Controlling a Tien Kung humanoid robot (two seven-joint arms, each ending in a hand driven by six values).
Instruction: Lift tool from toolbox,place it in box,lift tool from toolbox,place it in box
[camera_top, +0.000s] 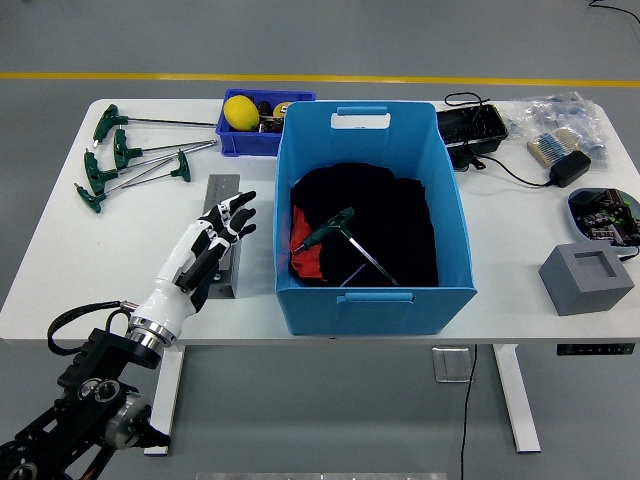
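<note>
The left white-and-black five-fingered hand (212, 240) hovers over the grey metal block (220, 235), fingers spread, holding nothing. A green-handled T-shaped hex key (338, 236) lies inside the blue plastic box (366, 300) – others (green-handled too) rest at ten o'clock on the white surface (60, 260).

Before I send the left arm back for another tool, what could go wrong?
The left robot hand hovers open over the grey metal block; reaching out could knock it. The T-handle wrenches lie crossed, so lifting one may drag others. The blue box wall stands close beside the hand.
</note>
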